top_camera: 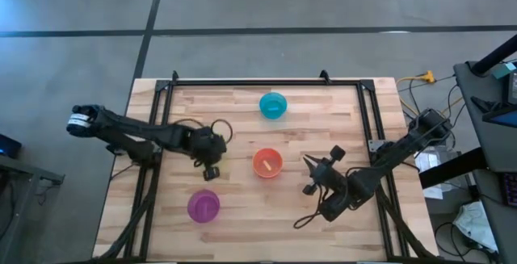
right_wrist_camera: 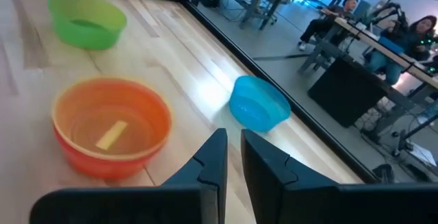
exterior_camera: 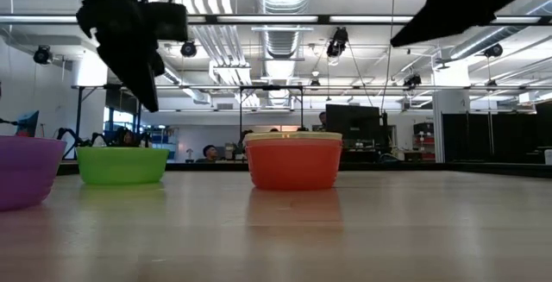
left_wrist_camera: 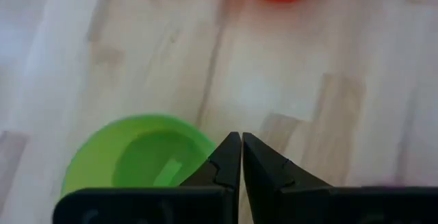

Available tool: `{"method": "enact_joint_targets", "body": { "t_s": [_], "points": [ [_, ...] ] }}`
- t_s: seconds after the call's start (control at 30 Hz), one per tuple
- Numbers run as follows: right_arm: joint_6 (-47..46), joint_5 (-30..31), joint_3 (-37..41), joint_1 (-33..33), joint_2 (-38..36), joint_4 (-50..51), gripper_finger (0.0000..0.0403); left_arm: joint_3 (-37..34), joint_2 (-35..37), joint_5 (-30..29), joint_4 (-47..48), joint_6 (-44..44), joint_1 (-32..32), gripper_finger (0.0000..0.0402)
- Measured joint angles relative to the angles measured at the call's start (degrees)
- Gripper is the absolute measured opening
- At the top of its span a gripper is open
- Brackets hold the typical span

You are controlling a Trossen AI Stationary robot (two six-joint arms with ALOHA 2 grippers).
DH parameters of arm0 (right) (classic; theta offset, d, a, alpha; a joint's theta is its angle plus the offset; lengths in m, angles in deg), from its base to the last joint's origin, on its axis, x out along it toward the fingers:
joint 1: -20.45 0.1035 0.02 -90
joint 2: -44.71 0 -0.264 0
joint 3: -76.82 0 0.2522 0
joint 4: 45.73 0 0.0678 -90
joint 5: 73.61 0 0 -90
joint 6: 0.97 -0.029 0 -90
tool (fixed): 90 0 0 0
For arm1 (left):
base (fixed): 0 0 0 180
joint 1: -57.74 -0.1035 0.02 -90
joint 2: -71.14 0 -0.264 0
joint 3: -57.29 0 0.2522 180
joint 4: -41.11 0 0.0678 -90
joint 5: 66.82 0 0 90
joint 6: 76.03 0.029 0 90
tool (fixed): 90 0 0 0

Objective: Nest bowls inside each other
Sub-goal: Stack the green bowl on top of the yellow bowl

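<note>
Orange bowl (top_camera: 267, 163) holds small yellow piece; blue (top_camera: 273, 105), green (right_wrist_camera: 87, 21), purple (top_camera: 203, 206) bowls apart. Left gripper (left_wrist_camera: 241, 157) closed, empty; right gripper (right_wrist_camera: 233, 154) slightly parted, empty.

The left arm reaches in from the left edge of the worktop, stretched almost straight toward the middle, its wrist bent so the left pincer (top_camera: 212, 169) points downward. Its two dark fingers (left_wrist_camera: 229, 162) are pressed together with only a hairline seam between them, and nothing sits between them. The right arm comes in from the right edge, folded at the elbow, with the right pincer (top_camera: 310, 173) held well above the worktop and aimed toward the centre. Its fingers (right_wrist_camera: 213, 157) stand a narrow gap apart, gripping nothing.
</note>
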Motion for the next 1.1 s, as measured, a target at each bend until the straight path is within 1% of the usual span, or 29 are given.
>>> {"method": "enact_joint_targets", "body": {
  "t_s": [0.1,0.17,0.33,0.4,0.53,0.77,0.93,1.0,1.1],
  "points": [
    [-1.9,0.0,1.8,-0.1,-0.5,0.0,0.0038,0.9,-0.2,5.5,-0.1,7.9,-2.6,0.0018],
    [-3.4,0.0,2.6,-0.1,-1.1,-0.1,0.0038,1.1,-0.8,6.1,0.3,10.5,-3.0,0.0038],
    [-5.4,0.0,4.1,-0.1,-1.7,-0.7,0.0038,2.1,-3.7,7.2,6.2,9.7,-3.4,0.0105],
    [-5.5,-0.1,4.3,-0.1,-1.8,-1.2,0.0038,2.1,-4.9,6.9,6.3,8.5,-3.6,0.013],
    [-5.4,-0.2,4.3,-0.1,-1.8,-1.4,0.0038,1.9,-7.9,6.0,6.9,7.2,-3.6,0.016],
    [-4.5,-0.2,4.3,-0.1,-1.8,-1.5,0.0038,1.9,-13.8,5.5,7.0,7.7,-3.7,0.0163],
    [-4.4,-0.2,4.3,-0.1,-1.8,-1.5,0.0038,1.9,-16.6,5.5,7.2,7.6,-4.0,0.0161],
    [-4.4,-0.2,4.3,-0.1,-1.8,-1.6,0.0038,1.9,-17.3,5.5,7.6,7.6,-4.0,0.0149],
    [-4.4,-0.2,4.3,-0.1,-1.8,-1.6,0.0038,1.9,-17.5,5.5,8.2,7.6,-4.0,0.0116]
  ]
}}
